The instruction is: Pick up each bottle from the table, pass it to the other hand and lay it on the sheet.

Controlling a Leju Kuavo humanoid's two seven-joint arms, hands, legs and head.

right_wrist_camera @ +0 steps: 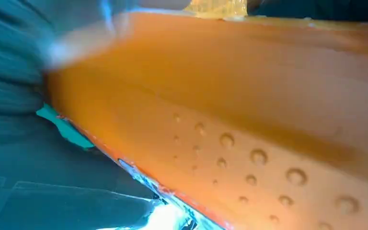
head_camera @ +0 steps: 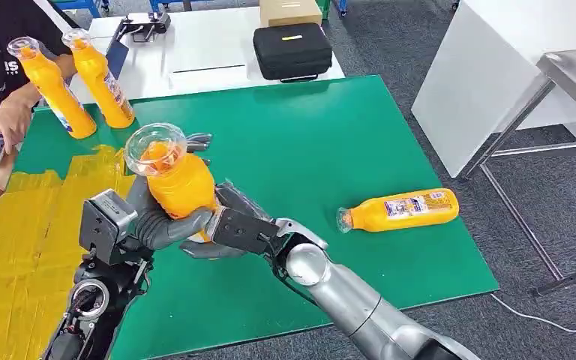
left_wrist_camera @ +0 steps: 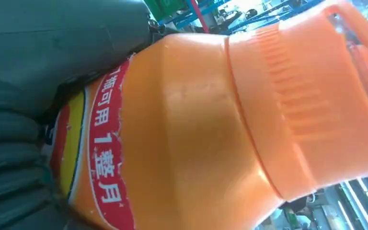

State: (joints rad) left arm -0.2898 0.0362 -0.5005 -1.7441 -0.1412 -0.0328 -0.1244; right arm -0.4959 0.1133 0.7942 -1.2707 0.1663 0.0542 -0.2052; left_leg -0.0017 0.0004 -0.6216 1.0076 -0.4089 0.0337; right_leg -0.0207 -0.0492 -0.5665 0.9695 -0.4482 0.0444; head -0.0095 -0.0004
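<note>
Now: broad green-topped desk [head_camera: 330,150], yellow sheet [head_camera: 22,225] along its left side. Upright orange plastic bottle with clear cap [head_camera: 174,176] held above the desk, grasped from both sides: left hand [head_camera: 146,221] wraps its middle, right hand [head_camera: 229,225] clasps it. Second orange bottle [head_camera: 399,210] lies on its side to the right.

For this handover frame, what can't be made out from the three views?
- Head view: the held bottle hides whether the right robot hand grips or only touches it; left robot hand wraps its middle.
- Right wrist view: blurred, label unreadable.
- Left wrist view: the bottle's cap is cut off.
</note>
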